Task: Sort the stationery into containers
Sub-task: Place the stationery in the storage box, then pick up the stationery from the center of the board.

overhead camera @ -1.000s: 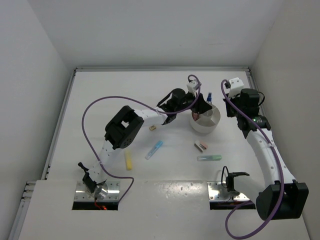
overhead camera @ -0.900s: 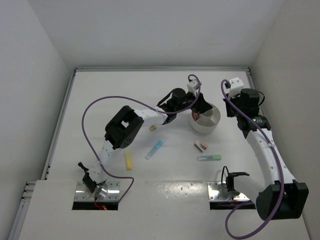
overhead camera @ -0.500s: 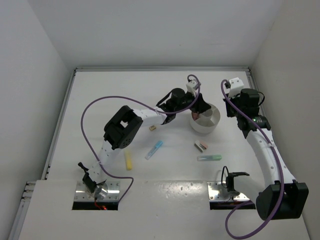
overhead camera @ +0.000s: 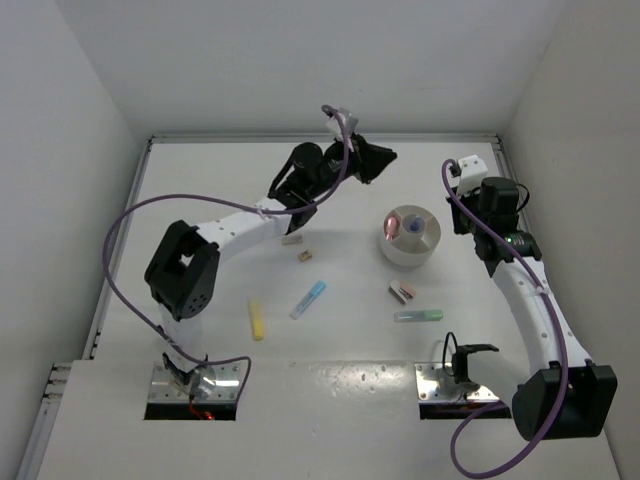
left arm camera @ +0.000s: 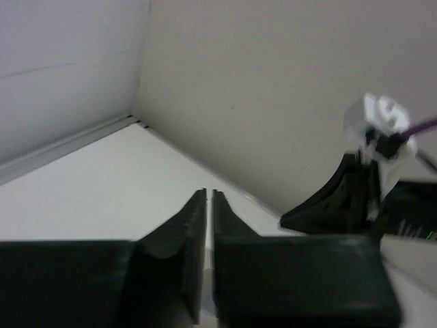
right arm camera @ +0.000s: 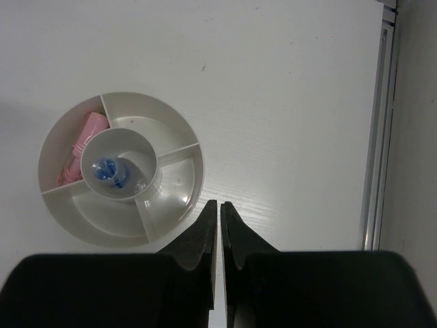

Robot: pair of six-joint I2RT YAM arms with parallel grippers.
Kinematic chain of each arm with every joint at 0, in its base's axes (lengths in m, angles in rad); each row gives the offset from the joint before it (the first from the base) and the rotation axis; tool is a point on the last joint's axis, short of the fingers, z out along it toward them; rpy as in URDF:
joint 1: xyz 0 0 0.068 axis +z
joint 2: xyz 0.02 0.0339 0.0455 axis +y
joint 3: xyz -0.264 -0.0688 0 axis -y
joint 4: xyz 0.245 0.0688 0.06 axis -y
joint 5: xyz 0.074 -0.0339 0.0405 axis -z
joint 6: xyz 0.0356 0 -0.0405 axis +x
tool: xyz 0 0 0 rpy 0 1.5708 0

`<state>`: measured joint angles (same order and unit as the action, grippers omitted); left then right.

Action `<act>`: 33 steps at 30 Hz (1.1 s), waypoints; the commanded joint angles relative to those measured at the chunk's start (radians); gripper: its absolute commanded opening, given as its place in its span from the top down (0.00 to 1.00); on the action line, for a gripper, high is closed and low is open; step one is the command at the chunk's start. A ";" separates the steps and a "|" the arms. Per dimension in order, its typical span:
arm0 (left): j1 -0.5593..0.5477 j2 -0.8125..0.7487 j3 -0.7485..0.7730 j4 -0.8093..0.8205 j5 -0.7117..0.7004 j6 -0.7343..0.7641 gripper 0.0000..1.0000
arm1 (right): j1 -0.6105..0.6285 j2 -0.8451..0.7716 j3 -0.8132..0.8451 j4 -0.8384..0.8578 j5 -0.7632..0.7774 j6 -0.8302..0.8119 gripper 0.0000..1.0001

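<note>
The round white divided dish (overhead camera: 424, 247) stands at the right middle of the table. It holds a pink item (overhead camera: 388, 229) in an outer compartment and the blue-capped bottle (overhead camera: 415, 226) in its centre cup. Both also show in the right wrist view, the pink item (right arm camera: 80, 142) and the bottle (right arm camera: 107, 169) in the dish (right arm camera: 171, 205). A blue stick (overhead camera: 309, 298), a yellow stick (overhead camera: 256, 320), a green stick (overhead camera: 418, 315), a brown-pink block (overhead camera: 401, 292) and two tan blocks (overhead camera: 293, 239) (overhead camera: 305, 256) lie on the table. My left gripper (overhead camera: 385, 155) (left arm camera: 209, 193) is shut and empty, raised near the back. My right gripper (overhead camera: 463, 222) (right arm camera: 219, 203) is shut and empty, above the table right of the dish.
The back wall and a side wall meet close ahead of the left gripper. The right arm's wrist with its white camera (left arm camera: 381, 119) shows in the left wrist view. A raised rail (right arm camera: 377, 123) borders the table's right edge.
My left arm has swung up and back-left, away from the dish to the rear of the table. The pink item stays in the dish. The right arm has not moved.
</note>
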<state>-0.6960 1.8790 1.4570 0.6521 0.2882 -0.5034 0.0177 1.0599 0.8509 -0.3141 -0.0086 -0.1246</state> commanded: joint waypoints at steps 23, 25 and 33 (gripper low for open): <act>0.237 -0.006 -0.047 -1.345 -0.676 -0.984 0.25 | 0.007 0.003 -0.001 0.035 -0.027 -0.001 0.95; 0.237 0.017 -0.058 -1.361 -0.640 -1.038 0.26 | 0.007 0.003 -0.001 0.035 -0.027 -0.001 0.95; 0.237 0.132 -0.020 -1.349 -0.561 -1.103 0.36 | 0.007 0.003 -0.001 0.035 -0.027 -0.001 0.95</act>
<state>-0.4648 1.9842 1.3869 -0.6765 -0.3183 -1.5551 0.0177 1.0615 0.8509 -0.3145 -0.0299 -0.1246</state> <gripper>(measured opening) 0.655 0.050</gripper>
